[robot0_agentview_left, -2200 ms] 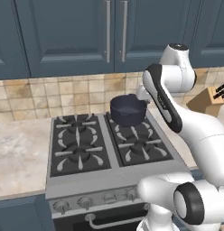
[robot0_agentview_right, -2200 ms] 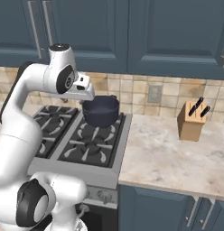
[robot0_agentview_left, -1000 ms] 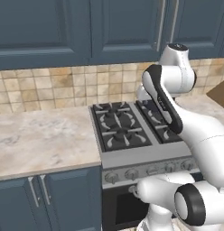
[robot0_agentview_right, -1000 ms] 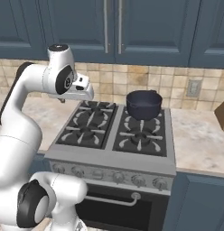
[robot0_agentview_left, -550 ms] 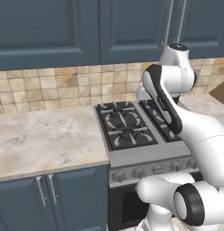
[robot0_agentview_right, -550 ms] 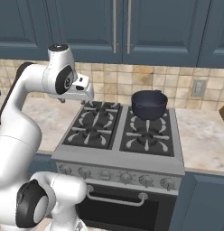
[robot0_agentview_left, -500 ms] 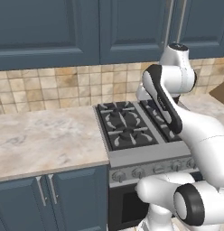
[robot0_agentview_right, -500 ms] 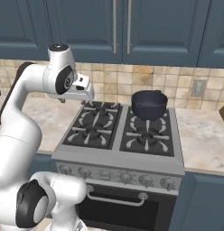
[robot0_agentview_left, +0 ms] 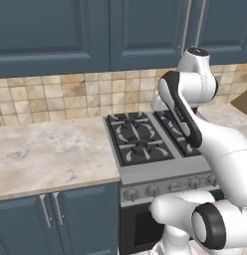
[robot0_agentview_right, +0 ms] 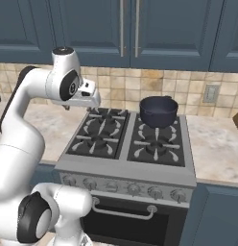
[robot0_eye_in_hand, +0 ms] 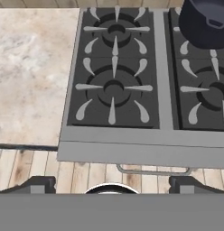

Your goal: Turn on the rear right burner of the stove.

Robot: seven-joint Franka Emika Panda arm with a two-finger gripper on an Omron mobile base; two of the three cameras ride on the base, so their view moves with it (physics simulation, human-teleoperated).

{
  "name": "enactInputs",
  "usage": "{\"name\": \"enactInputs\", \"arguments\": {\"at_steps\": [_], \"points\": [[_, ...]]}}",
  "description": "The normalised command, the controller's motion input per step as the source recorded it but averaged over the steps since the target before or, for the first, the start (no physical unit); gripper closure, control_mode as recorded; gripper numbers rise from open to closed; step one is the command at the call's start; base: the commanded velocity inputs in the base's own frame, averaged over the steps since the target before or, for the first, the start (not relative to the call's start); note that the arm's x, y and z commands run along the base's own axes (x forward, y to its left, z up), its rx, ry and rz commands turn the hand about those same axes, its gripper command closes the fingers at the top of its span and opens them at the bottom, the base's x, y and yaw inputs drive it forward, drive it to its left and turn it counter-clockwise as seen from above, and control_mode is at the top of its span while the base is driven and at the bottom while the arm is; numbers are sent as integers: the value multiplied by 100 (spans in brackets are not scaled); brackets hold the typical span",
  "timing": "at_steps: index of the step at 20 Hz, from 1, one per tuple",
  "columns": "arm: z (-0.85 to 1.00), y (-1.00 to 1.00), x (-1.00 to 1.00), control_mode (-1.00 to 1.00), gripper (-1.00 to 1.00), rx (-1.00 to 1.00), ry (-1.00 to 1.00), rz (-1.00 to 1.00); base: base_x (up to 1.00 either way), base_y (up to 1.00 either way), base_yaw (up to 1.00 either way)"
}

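Note:
The silver-grey stove (robot0_agentview_right: pixel 124 167) has a black four-burner cooktop. A dark blue pot (robot0_agentview_right: pixel 159 110) stands on the rear right burner (robot0_agentview_right: pixel 160 126) and hides most of it. Small silver knobs (robot0_agentview_right: pixel 134 189) run along the front panel. My gripper (robot0_agentview_right: pixel 85 99) hangs above the stove's front edge, on the left, well above the grates. In the hand view the gripper (robot0_eye_in_hand: pixel 113 185) is open with nothing between its tips, looking down on the left burners (robot0_eye_in_hand: pixel 114 88), with the pot (robot0_eye_in_hand: pixel 206 20) at the upper right. In the left base view my arm covers the stove's (robot0_agentview_left: pixel 160 174) right half.
A marble counter (robot0_agentview_left: pixel 51 149) stretches left of the stove, and another (robot0_agentview_right: pixel 214 153) lies to its right. A wooden knife block (robot0_agentview_left: pixel 243 102) sits at the far right. Blue cabinets hang overhead. The oven door handle (robot0_agentview_right: pixel 123 211) runs below the knobs.
Both base views shifted as the base drove left, so the stove slid rightward in the pictures. Over the last half second the views have stayed still. The arm's pose is unchanged.

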Motion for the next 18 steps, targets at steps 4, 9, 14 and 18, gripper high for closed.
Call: {"name": "enactInputs", "arguments": {"at_steps": [4,9,14,18], "points": [[-17,-90,-40,-100,-100,0,-7,-4,0,0,0],[-36,-100,-34,-100,-100,5,-8,-5,0,0,0],[-65,-100,-14,-100,-100,11,-8,-1,0,0,0],[-98,-97,0,-100,-100,9,-32,1,0,0,0]]}}
